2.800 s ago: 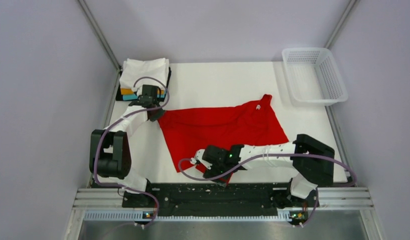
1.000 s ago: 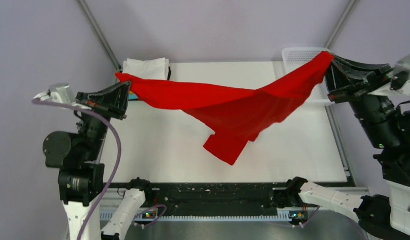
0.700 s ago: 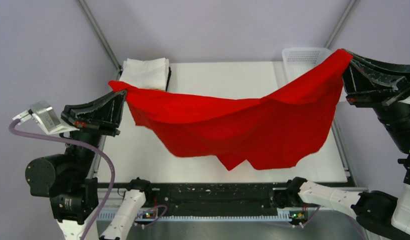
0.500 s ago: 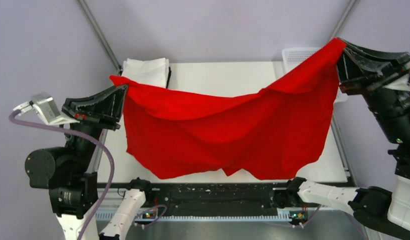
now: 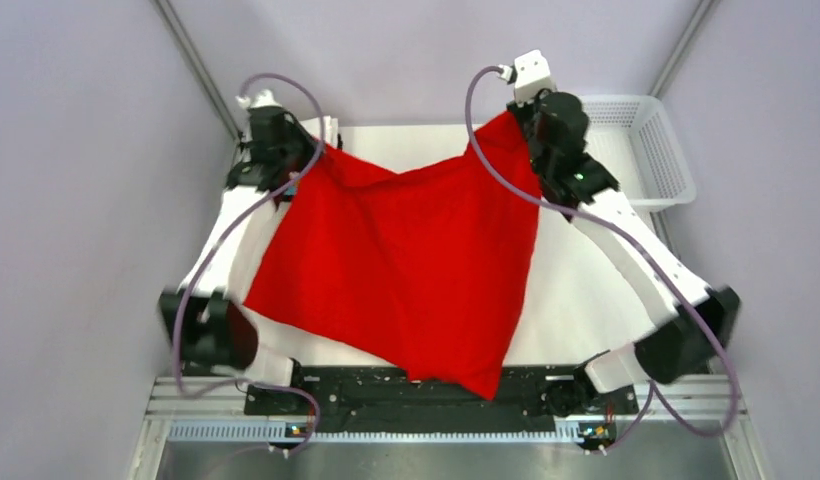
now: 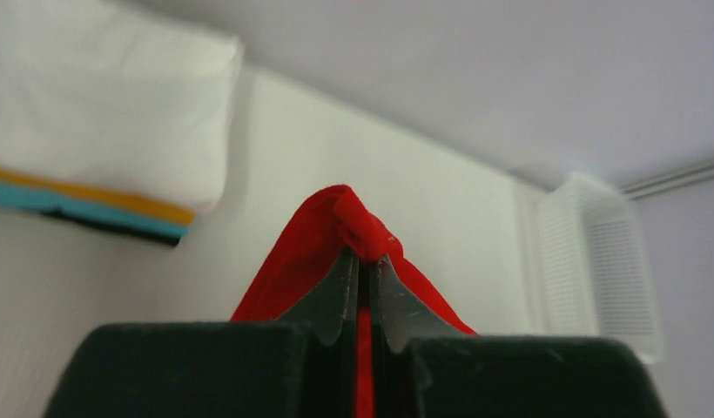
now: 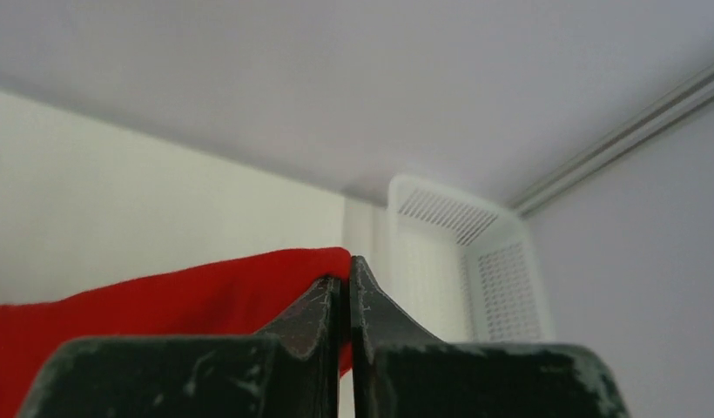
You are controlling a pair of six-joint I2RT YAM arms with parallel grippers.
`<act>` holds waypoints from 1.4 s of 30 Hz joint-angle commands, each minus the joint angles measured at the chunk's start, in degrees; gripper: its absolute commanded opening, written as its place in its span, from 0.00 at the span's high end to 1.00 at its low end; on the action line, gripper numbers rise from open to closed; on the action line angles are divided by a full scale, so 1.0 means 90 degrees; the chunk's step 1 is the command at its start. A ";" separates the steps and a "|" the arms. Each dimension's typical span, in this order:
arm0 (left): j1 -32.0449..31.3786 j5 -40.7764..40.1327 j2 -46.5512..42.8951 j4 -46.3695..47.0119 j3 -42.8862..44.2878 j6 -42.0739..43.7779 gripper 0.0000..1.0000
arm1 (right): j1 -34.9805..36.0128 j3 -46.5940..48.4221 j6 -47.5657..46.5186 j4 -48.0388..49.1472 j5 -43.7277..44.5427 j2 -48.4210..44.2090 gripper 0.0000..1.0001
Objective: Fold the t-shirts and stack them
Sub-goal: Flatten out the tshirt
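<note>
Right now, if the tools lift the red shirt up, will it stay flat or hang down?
Probably it hangs floppy: the red shirt dips between the left tool and the right tool, and its near corner spills past the table edge. Likely light too: a thin pinch at each corner seems to hold it.

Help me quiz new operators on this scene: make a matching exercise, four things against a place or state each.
1 red shirt
2 basket
3 folded stack
4 right gripper

A far right corner
B far left corner
C stretched across the middle
D shut on cloth

Pairs: 1-C, 2-A, 3-B, 4-D
</note>
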 commanded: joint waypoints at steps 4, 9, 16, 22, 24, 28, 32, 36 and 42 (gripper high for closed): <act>0.0115 -0.0293 0.3995 -0.2330 0.2715 -0.0420 0.40 | -0.1350 0.0817 0.2191 0.0167 -0.1313 0.3144 0.90; 0.0096 0.0243 0.3890 -0.1893 0.2372 -0.0441 0.01 | -0.1476 0.2437 0.2588 -0.1253 -0.1614 0.4296 0.15; 0.0025 0.0553 0.2705 -0.1194 0.0757 -0.0337 0.01 | -0.1476 0.0739 0.3402 -0.0916 -0.2461 0.3104 0.01; -0.0300 0.0950 0.2577 -0.0840 0.0348 0.0024 0.01 | -0.1466 -0.0944 0.4499 -0.0473 -0.3791 0.2351 0.01; -0.0431 0.1050 0.2779 -0.0920 0.0528 0.0172 0.01 | -0.1466 -0.1479 0.4767 -0.0235 -0.4053 0.2144 0.01; -0.0810 0.1066 0.3329 -0.0988 0.0906 0.0433 0.01 | -0.1467 -0.2481 0.5035 -0.0016 -0.4323 0.1780 0.01; -0.1041 0.0996 0.4164 -0.0884 0.1480 0.0523 0.01 | -0.1468 -0.3151 0.5099 -0.0074 -0.4332 0.1559 0.01; -0.1056 0.0231 0.5040 -0.0834 0.2435 0.0651 0.01 | -0.1470 -0.3613 0.5134 -0.0146 -0.4241 0.1475 0.01; -0.0804 -0.1038 0.6519 -0.1616 0.4817 0.0853 0.01 | -0.1466 -0.3689 0.5115 -0.0590 -0.3589 0.1420 0.01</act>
